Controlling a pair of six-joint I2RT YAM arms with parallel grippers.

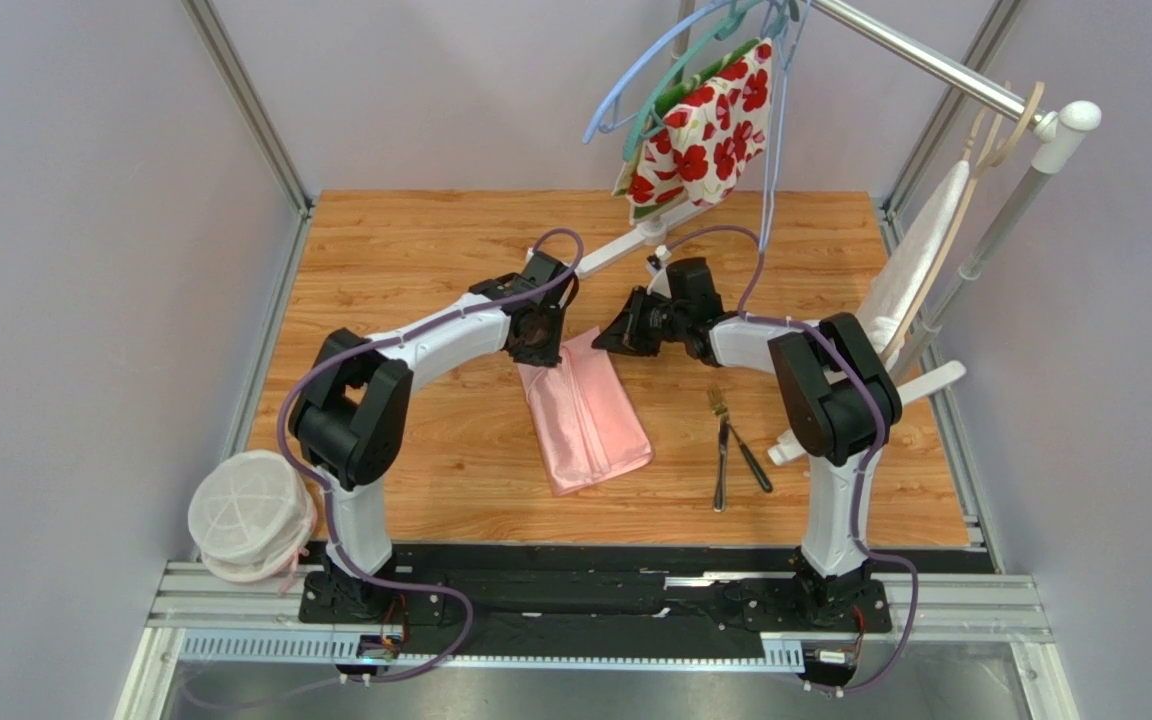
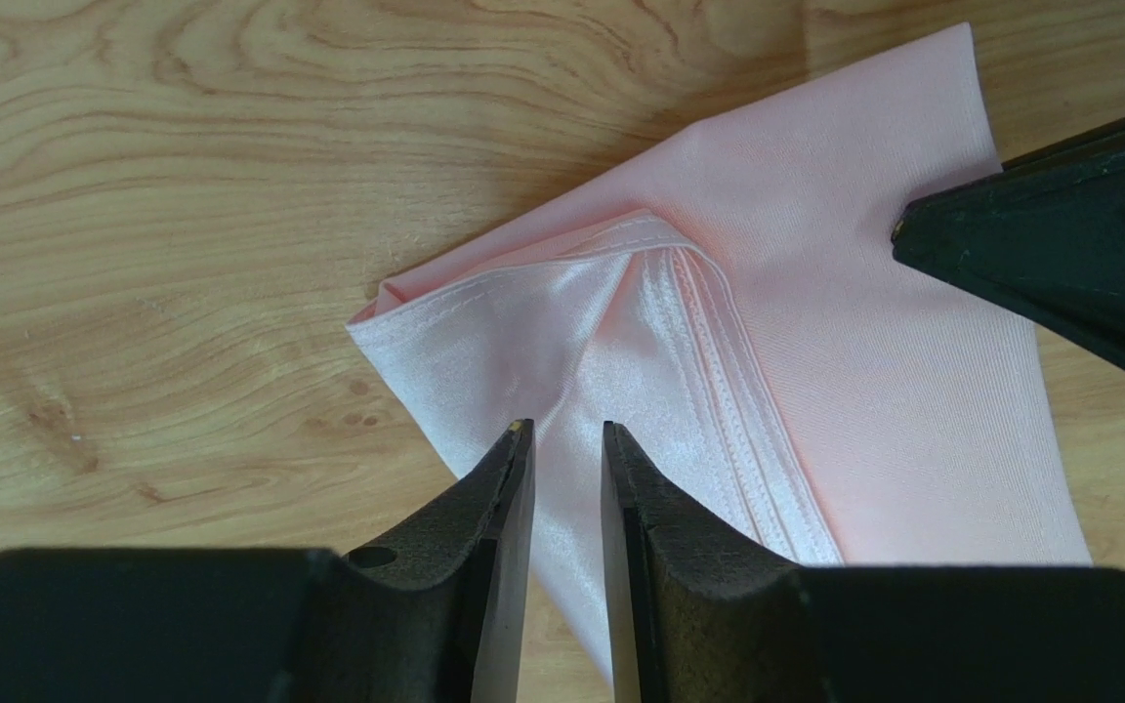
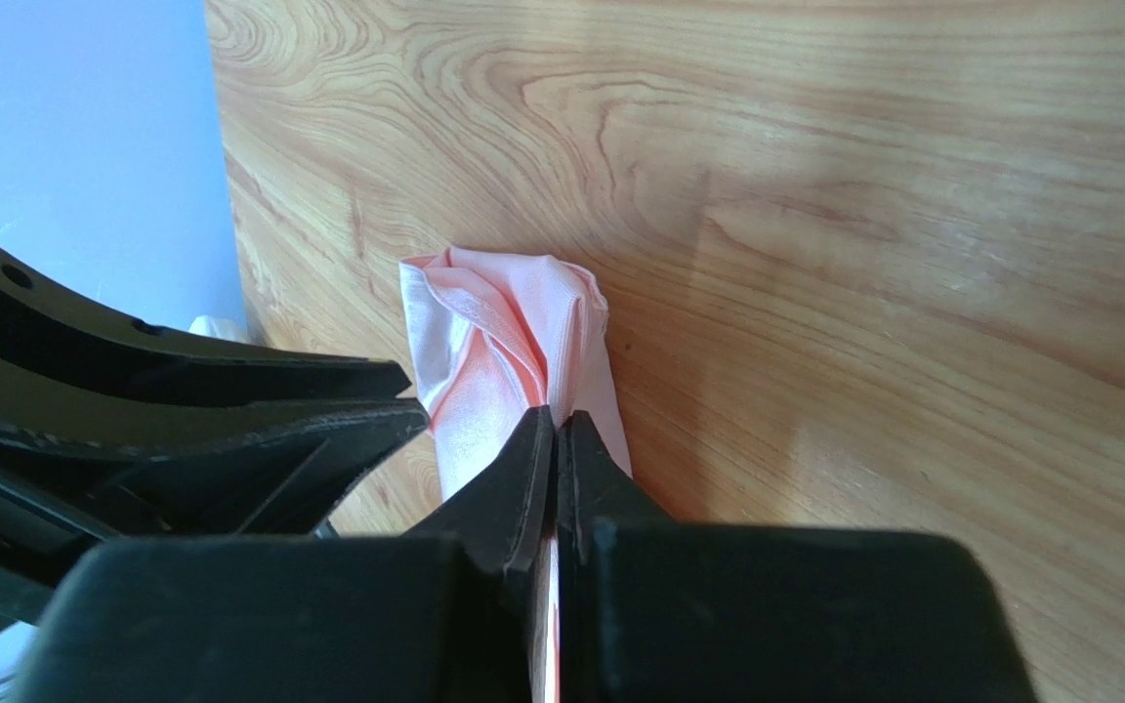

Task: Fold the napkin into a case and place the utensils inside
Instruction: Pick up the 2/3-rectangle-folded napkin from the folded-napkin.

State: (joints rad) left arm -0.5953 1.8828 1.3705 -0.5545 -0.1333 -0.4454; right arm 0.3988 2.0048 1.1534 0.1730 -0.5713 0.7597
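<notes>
Napkin (image 1: 585, 428): one, plain light pink with a slight sheen, no pattern. It's folded into a flat oblong with several layers, and stitched hems show along the folded edges. It lies mid-worktop (image 1: 432, 255), long axis running from the far centre towards the near right. The far end sits under both pincers.

Left pincer (image 2: 569, 432): fingers parted by a narrow gap, tips down at the napkin's far-left corner and straddling a raised crease. Shiny cloth shows through the gap and I see no clamp on it.

Right pincer (image 3: 557, 425): fingers pressed together on the napkin's far-right edge. A pink sliver runs between them and the cloth bunches up right at the tips. In the left wrist view its dark finger comes in from the right, tip on the cloth.

Utensils: two, on bare wood to the right of the napkin and apart from it.
- fork (image 1: 719, 450), silver tines pointing away from the arms
- dark thin piece (image 1: 749, 459), angled so the pair makes a narrow V that closes at the far end; can't tell if they touch

Also here:
- one red-and-white floral cloth (image 1: 702, 128) on hangers at the back
- one white cloth (image 1: 920, 263) hung far right
- a white rounded object (image 1: 252, 518) by the left arm's base
</notes>
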